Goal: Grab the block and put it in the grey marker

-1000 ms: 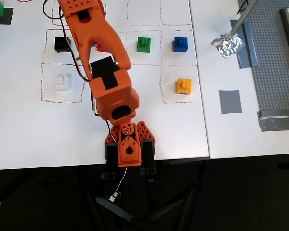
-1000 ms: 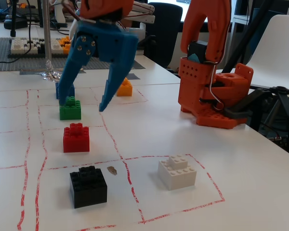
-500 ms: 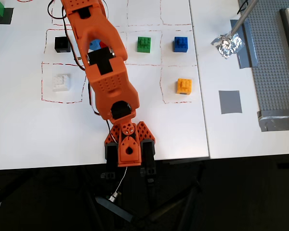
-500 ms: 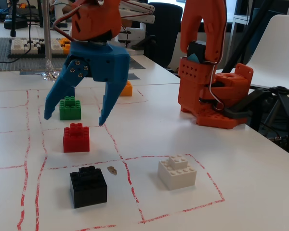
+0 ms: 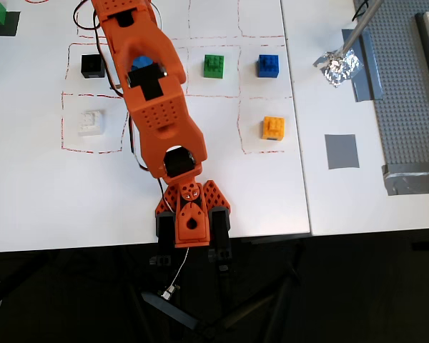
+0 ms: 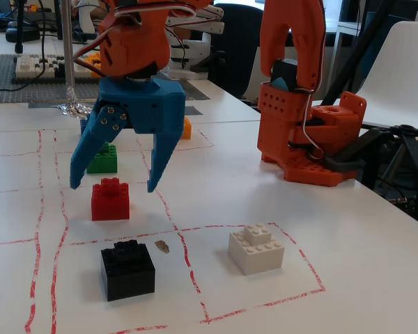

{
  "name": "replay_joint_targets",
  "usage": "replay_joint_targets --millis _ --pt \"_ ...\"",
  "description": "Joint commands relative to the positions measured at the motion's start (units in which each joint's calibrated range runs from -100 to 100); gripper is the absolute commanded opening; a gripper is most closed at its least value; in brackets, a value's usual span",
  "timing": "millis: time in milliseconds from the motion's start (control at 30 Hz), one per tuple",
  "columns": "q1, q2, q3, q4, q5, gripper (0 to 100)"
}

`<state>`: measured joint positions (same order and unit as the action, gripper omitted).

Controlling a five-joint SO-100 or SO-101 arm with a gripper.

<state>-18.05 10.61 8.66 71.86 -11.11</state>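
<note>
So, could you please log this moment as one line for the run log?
phase: approach | tool: open, above small red cubic block, not touching | flat grey square marker: empty

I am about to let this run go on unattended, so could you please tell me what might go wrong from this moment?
1. The open blue tool hangs just above the small red studded block; if it comes down off-centre, a fingertip could knock the block aside rather than straddle it.
2. The green studded block sits close behind, so a finger might catch it.
3. The flat grey square marker lies far across the table, beyond the orange-yellow block, so a loose grip could drop the block on the way.
</note>
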Motion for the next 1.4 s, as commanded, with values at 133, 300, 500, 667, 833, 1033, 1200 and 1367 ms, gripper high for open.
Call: replay_joint_targets --millis 133,300,500,667,833,1033,1200,1367 --pt "4.2 -0.8 -6.0 -2.7 0.5 32" --pt "5.2 -0.3 -5.7 -4.3 1.2 28" --pt "5.6 -0.1 -4.7 -5.3 1.3 27" --pt "4.7 -0.9 -2.1 -7.0 1.3 26" --pt "3.7 -2.4 1.0 -9.5 1.8 22" --pt "3.2 -3.9 4.0 -12.5 2.6 5" --pt "3.6 -5.0 5.2 -13.2 2.8 0" --pt "5.3 -7.6 3.4 -10.6 2.7 0"
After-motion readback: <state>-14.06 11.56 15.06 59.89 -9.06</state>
